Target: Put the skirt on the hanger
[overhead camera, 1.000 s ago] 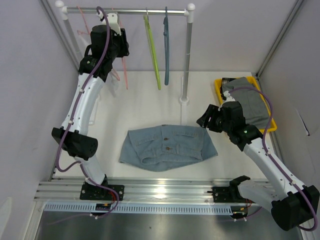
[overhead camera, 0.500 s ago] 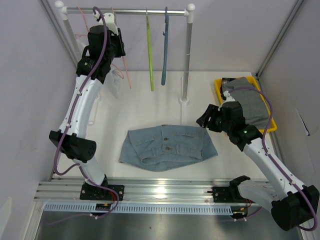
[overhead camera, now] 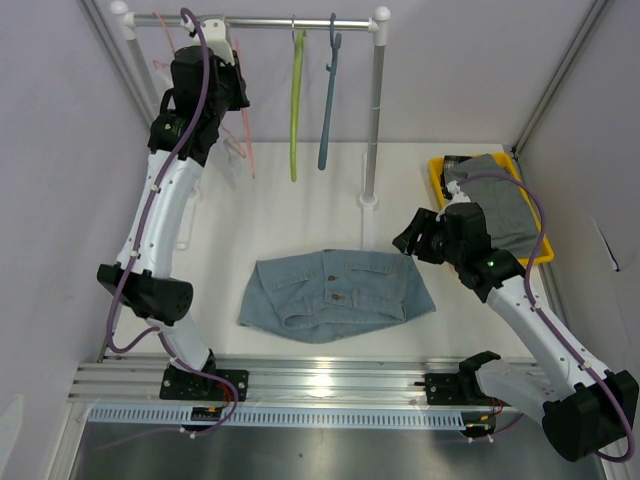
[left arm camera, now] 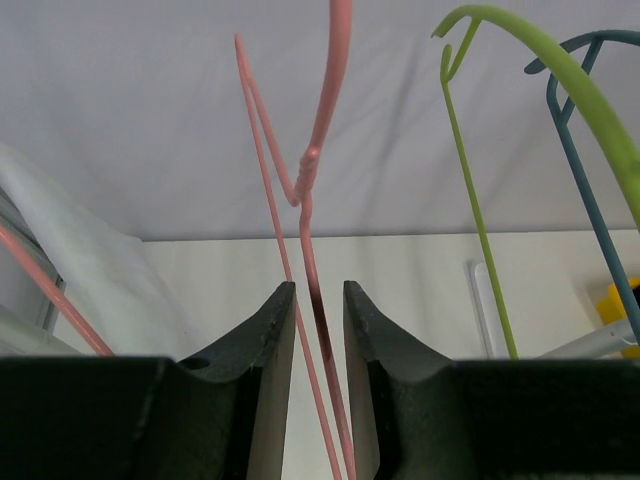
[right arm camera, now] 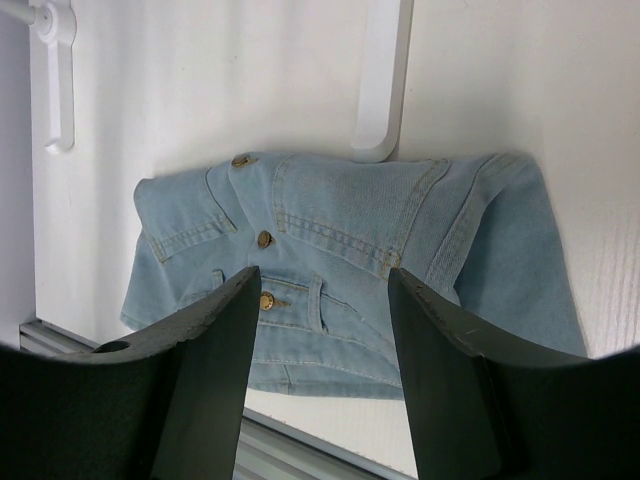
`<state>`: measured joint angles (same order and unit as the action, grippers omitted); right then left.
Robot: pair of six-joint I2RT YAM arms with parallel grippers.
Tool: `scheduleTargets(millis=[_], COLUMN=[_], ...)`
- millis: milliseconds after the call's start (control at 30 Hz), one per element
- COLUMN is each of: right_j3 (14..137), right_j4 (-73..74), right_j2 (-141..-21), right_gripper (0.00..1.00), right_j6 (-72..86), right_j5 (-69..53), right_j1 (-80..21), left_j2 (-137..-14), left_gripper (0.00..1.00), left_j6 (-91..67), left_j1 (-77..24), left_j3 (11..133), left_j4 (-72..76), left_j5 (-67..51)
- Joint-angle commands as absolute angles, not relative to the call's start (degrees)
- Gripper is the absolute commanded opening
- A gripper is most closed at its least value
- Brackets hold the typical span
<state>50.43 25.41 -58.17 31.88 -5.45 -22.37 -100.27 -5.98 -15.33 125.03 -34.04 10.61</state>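
The light-blue denim skirt point(overhead camera: 335, 295) lies flat on the white table, also in the right wrist view point(right arm camera: 340, 250). A pink wire hanger point(overhead camera: 245, 140) hangs at the left of the rail point(overhead camera: 270, 21). My left gripper point(overhead camera: 226, 82) is raised up by the rail and is partly open around the pink hanger's wires point(left arm camera: 305, 200), which run between its fingers; its gripper point in the wrist view is point(left arm camera: 320, 288). My right gripper point(overhead camera: 410, 238) is open and empty, hovering just right of the skirt's top edge, seen in its own view point(right arm camera: 325, 282).
A green hanger point(overhead camera: 296, 110) and a blue hanger point(overhead camera: 327, 110) hang on the rail beside the pink one. The rack's right post point(overhead camera: 375, 120) stands behind the skirt. A yellow tray point(overhead camera: 437, 175) with grey cloth point(overhead camera: 500, 210) sits at the right.
My left gripper has risen toward the rail and shifted left with the pink hanger. The green and blue hangers have swung. The right arm and the skirt have not moved.
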Motion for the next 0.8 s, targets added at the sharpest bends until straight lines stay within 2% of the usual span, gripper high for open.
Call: scheduleTargets(millis=[0,767], right_j3=[50.6,50.9], right_j4=[24.3,24.3], right_j2=[-57.6,-57.3], right_gripper=[0.60,0.59], right_j6=[30.9,30.4], right_j5=[-5.7,-6.2], right_j1=[-22.1,-21.7], left_j2=[-100.2,-102.0], left_gripper=[0.30,0.29], left_j6=[-5.3,-4.7], left_j1=[-16.0,-16.9], left_j3=[127.4,127.4], left_j4=[-34.5,-35.1], left_j5=[12.0,14.3])
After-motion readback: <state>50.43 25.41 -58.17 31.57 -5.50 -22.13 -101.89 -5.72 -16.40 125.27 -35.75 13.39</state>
